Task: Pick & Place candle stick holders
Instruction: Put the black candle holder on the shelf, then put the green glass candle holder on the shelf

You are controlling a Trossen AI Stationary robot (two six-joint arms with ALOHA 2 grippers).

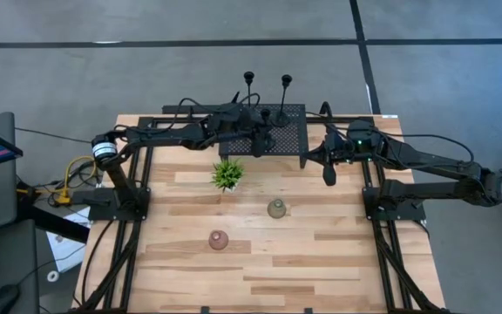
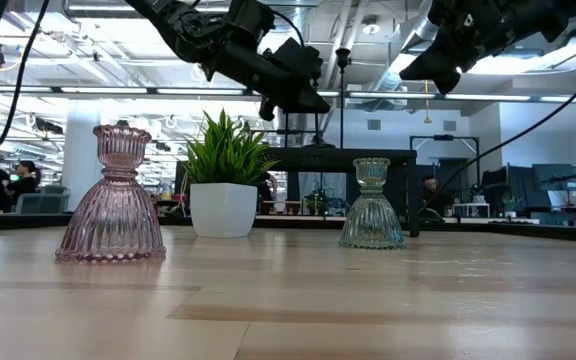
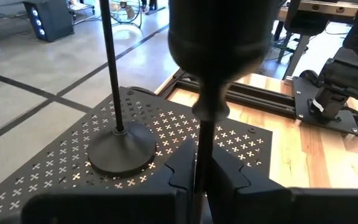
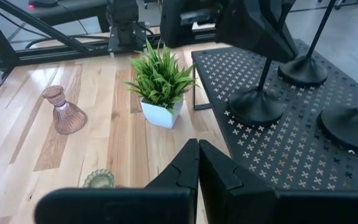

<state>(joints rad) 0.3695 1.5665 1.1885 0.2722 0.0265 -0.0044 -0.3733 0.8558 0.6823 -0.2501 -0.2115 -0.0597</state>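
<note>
Fingers of the left gripper point(image 3: 201, 180) clench the thin stem of a black candle stick holder point(image 3: 219, 37) over the black mesh rack point(image 1: 279, 135), beside two others. The right gripper point(image 4: 197, 163) hovers, fingers pressed together, empty.

— Where's your left arm sitting?

— You have it stretched across the far part of the table, forearm roughly level, wrist angled down. Your left gripper point(image 3: 202, 177) has its fingers drawn in tight around a thin black stem, leaving barely a slit between them.

— And your right arm?

— It's folded back on its own side, elbow out over the table edge. Your right gripper point(image 4: 197, 163) hangs above the table, fingers pressed flat together, holding nothing.
</note>
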